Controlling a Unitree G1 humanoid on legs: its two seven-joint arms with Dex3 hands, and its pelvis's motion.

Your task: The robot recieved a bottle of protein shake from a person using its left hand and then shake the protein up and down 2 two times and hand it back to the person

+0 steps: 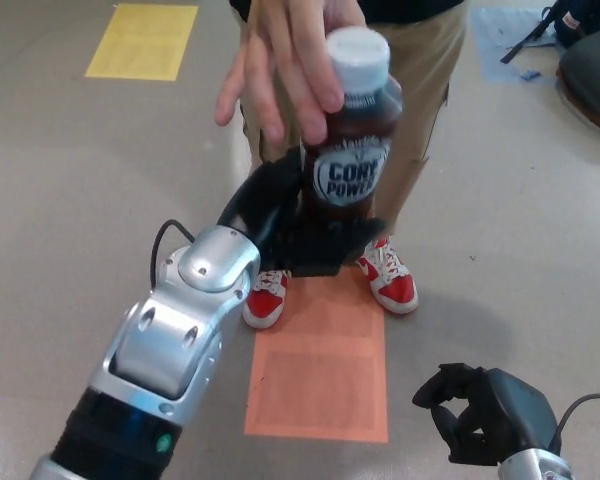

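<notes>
**Black fingers closed around the lower part of a Core Power bottle**

Fingers (325, 245) of the left hand (295, 225) are wrapped around the lower part of the protein shake bottle (348, 150), so the bottle is gripped from below and from the side. The silver left forearm (170, 340) is seen coming up from the lower left corner, with a thin black cable (160, 250) looping beside the wrist. At the far upper left, a yellow floor mark (142, 40) is seen on the grey floor (60, 200).

The bottle is dark brown with a white cap (358, 55) and a round "CORE POWER" label; it is tilted a little, the cap leaning toward the right. The upper part of the bottle, just under the cap, is touched by the fingers of a person's hand (285, 60), which is reaching down from the top edge. The bottle is therefore held at both ends, in the air, in front of the person's beige trousers (425, 90).

Below the bottle, two red and white shoes (390, 280) are placed at the upper edge of an orange floor mark (320, 375).

At the lower right, the right hand (480, 415) is seen low and well apart from the bottle. Its fingers are curled inward and nothing is held in them.
</notes>
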